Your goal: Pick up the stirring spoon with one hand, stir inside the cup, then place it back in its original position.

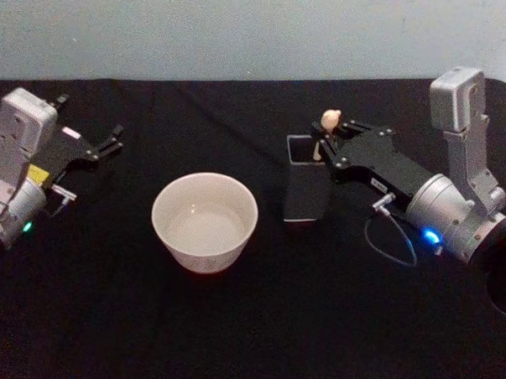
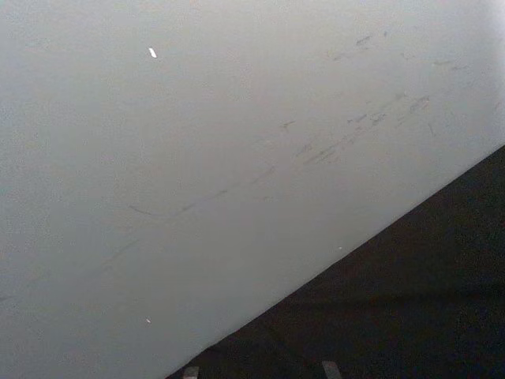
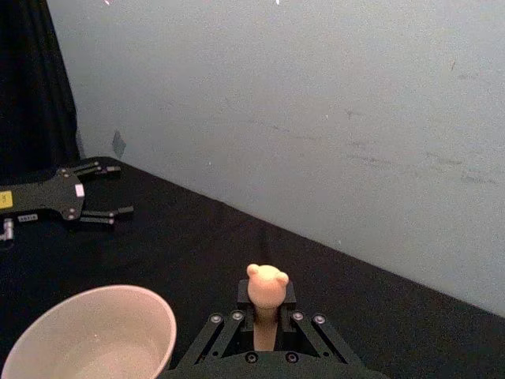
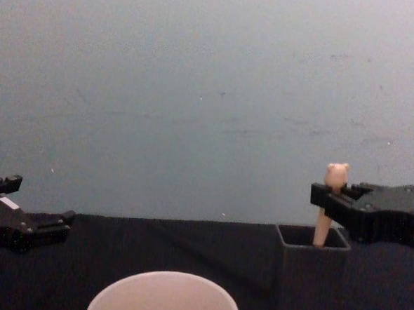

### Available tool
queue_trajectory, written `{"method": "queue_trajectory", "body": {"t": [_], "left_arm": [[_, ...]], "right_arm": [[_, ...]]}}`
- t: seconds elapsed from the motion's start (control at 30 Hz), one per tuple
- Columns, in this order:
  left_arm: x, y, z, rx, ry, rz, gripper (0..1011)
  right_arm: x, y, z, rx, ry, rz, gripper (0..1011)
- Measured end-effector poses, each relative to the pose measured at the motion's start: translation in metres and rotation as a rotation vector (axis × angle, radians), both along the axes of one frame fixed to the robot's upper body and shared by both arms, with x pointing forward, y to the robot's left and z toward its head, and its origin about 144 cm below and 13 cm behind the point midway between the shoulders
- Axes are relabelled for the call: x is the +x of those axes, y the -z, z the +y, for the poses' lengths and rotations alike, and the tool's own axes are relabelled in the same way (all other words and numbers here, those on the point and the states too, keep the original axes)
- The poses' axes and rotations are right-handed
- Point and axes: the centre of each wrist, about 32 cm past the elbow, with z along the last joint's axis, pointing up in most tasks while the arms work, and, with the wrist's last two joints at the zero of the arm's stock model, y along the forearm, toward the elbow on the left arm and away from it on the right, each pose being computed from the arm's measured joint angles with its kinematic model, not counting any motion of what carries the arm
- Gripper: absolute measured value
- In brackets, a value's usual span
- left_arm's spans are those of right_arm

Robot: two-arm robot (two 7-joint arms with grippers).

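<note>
Over on the far left, the idle black left gripper (image 1: pixel 112 140) lies low over the black cloth-covered table (image 1: pixel 255 324), its thin fingers spread apart with nothing between them. Nearer the middle and toward the near side stands the wide, round, pale cream-pink cup (image 1: pixel 204 222), upright, its thin smooth rim unbroken; well apart from both arms.

Right of the cup, and a little farther back, sits the dark grey square box-shaped holder (image 1: pixel 306 189). Out of its open top rises the stirring spoon (image 1: pixel 327 132), a thin pale beige stick topped by a small bear-head knob with two rounded ears. It leans slightly, its lower end down inside the holder.

From the right reaches the bulky black right gripper (image 1: pixel 322 140) on its silver wrist and grey-white arm. Its fingers are closed around the stick just beneath the bear head, directly above the holder's mouth, as the right wrist view shows plainly.
</note>
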Motion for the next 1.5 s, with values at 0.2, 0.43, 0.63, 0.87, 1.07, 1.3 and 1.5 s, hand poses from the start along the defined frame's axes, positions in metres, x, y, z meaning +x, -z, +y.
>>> {"method": "queue_trajectory", "body": {"t": [0.2,0.43,0.63,0.87,1.07,1.3,1.5], "left_arm": [[0.000,0.000,0.000,0.000,0.000,0.000,1001],[0.000,0.000,0.000,0.000,0.000,0.000,1001],[0.000,0.000,0.000,0.000,0.000,0.000,1001],[0.000,0.000,0.000,0.000,0.000,0.000,1001],[0.000,0.000,0.000,0.000,0.000,0.000,1001],[0.000,0.000,0.000,0.000,0.000,0.000,1001],[0.000,0.000,0.000,0.000,0.000,0.000,1001]], "right_arm": [[0.001,0.006,0.002,-0.004,0.006,0.025,174],[0.002,0.010,0.003,-0.010,0.010,0.043,174],[0.002,0.012,0.004,-0.013,0.013,0.052,174],[0.002,0.014,0.004,-0.018,0.016,0.062,174],[0.002,0.014,0.005,-0.028,0.022,0.059,174],[0.002,0.014,0.005,-0.027,0.022,0.059,174],[0.002,0.014,0.005,-0.026,0.020,0.059,282]]}}
